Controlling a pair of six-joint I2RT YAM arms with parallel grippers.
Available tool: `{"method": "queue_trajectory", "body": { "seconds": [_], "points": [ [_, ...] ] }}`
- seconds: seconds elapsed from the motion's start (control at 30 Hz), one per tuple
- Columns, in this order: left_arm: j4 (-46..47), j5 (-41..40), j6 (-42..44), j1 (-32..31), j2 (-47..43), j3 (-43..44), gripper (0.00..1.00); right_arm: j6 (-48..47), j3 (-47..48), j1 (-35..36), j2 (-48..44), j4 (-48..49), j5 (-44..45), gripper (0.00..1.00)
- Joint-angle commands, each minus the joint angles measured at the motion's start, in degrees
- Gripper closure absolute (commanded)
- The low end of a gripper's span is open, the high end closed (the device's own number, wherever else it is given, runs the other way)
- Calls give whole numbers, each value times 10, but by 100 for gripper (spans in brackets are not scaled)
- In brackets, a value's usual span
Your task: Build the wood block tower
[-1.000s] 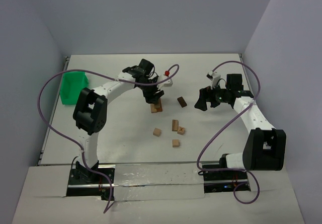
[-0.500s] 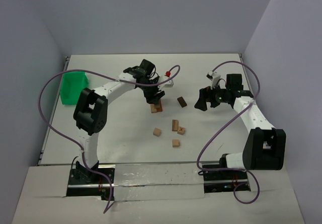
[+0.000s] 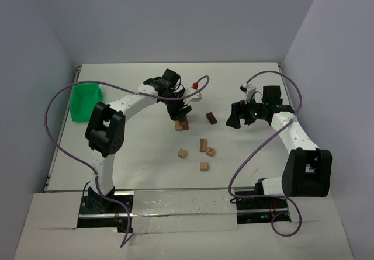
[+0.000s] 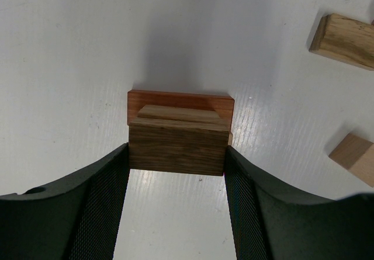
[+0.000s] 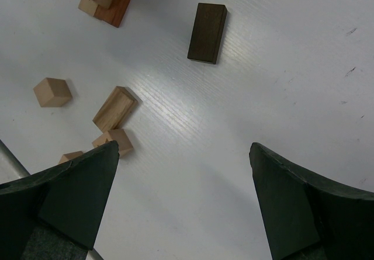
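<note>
The tower is a short stack on a reddish-brown base block, at the table's middle left. My left gripper is shut on a brown wood block that sits on top of the stack, with both pads against its sides. My right gripper is open and empty, held above the table to the right of a dark brown bar, which also shows in the right wrist view. Loose tan blocks lie nearer: a cube, a bar, the X block and another cube.
A green plastic tray stands at the far left edge. A red-tipped cable end hangs behind the left gripper. Purple cables loop over both arms. In the right wrist view the stack's base is at the top left.
</note>
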Motion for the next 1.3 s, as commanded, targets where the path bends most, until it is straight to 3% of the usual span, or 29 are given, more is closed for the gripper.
{"method": "queue_trajectory", "body": {
  "seconds": [0.0,0.23,0.47,0.73,0.97,1.1,1.27],
  "points": [
    [16,3,-6,-3,6,13,32,7,-2,0,3,15,-4,0],
    [16,4,-4,-3,4,12,1,7,-1,-1,4,15,-4,0],
    [-1,13,-3,0,-12,33,1,7,1,0,0,15,-4,0],
    [-42,78,-44,60,-122,62,1,-36,34,67,-5,-23,29,0],
    [11,179,-138,160,-252,-49,1,-127,55,196,12,-55,94,0],
    [-1,221,-162,205,-281,-96,1,-147,55,247,52,-51,144,0],
    [54,221,-192,226,-340,-166,1,-157,35,308,74,-29,194,0]
  ]
}}
